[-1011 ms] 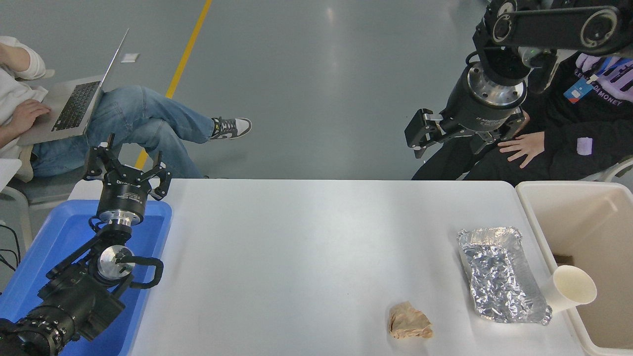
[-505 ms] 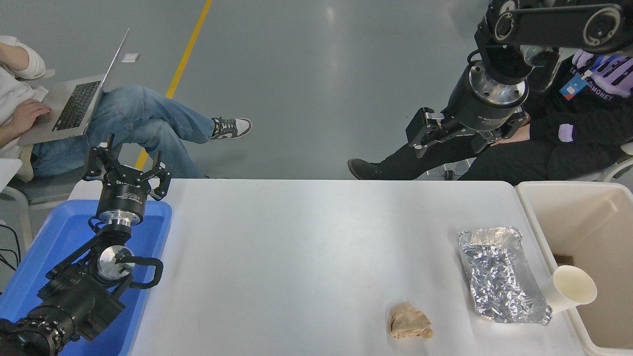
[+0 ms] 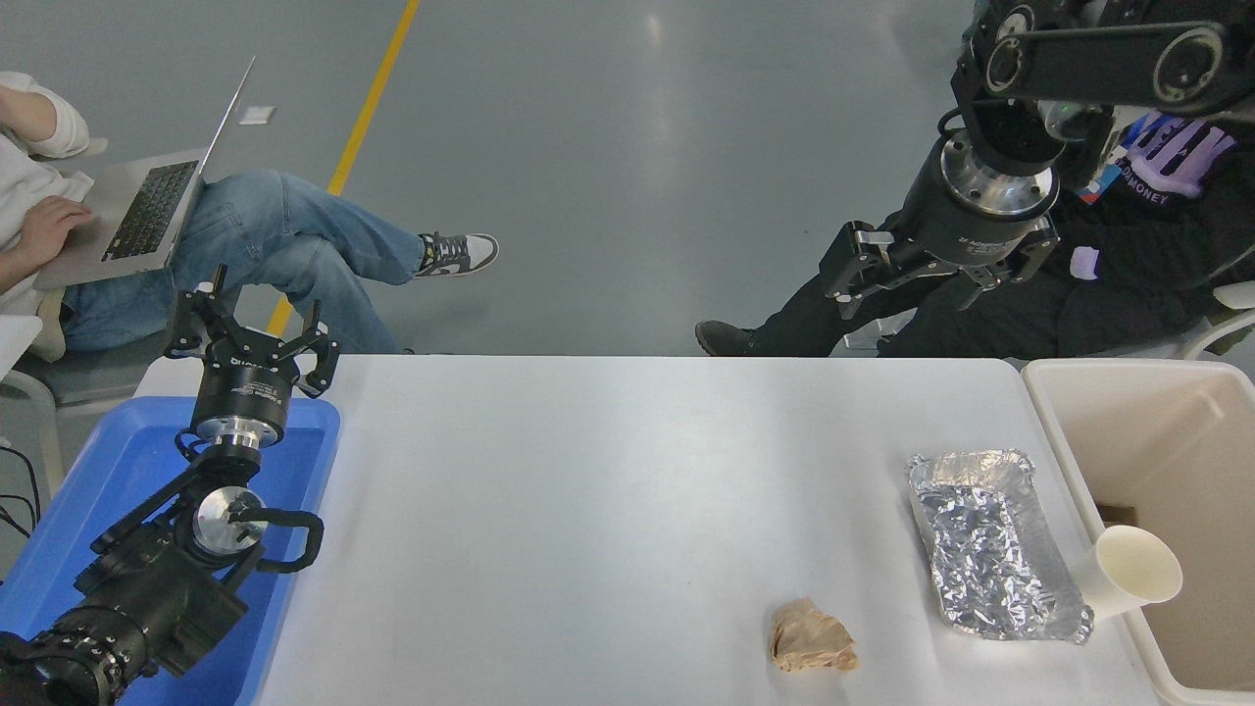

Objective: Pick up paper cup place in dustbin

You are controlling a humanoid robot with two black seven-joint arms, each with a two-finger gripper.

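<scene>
Small tapered cream-white paper cup with rolled rim [image 3: 1128,572] sits at the table's near right edge, tipped with its mouth leaning over the thick rim of the big beige plastic dustbin [image 3: 1064,446], just beside the crinkled silver foil tray [image 3: 990,545]; likely featherlight, thin-walled, crushes easily; I'd pinch gently across the mid wall, below the rim; crumpled brown paper wad [image 3: 810,637] nearer, left of it; left gripper [image 3: 250,333] parked over the blue tray [image 3: 118,461], jaws spread; right gripper [image 3: 936,275] hangs beyond the far edge, jaws spread, empty.
</scene>
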